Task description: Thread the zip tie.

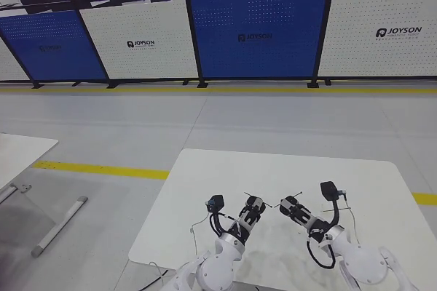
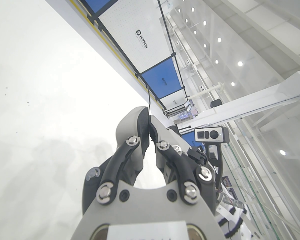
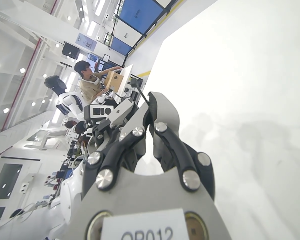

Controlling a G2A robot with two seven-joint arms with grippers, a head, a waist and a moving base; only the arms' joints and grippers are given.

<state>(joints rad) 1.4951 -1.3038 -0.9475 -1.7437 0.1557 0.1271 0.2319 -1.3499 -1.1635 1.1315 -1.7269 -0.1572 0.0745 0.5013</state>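
Note:
A thin black zip tie [image 1: 275, 206] spans the small gap between my two grippers, above the front middle of the white table [image 1: 291, 167]. My left gripper [image 1: 253, 209] is shut on one end; in the left wrist view the bare strip of the zip tie [image 2: 149, 98] sticks out past the left gripper [image 2: 149, 116]. Facing it is my right gripper [image 1: 291, 208], shut on the other end. In the right wrist view the zip tie [image 3: 140, 92], with its small square head, juts out beyond the right gripper [image 3: 150, 101]. How the middle of the tie runs is too fine to tell.
The table's far half and both sides are bare white surface. A second white table [image 1: 14, 153] stands off to the left across the floor. Blue and white panels [image 1: 255, 36] line the far wall behind a yellow floor line.

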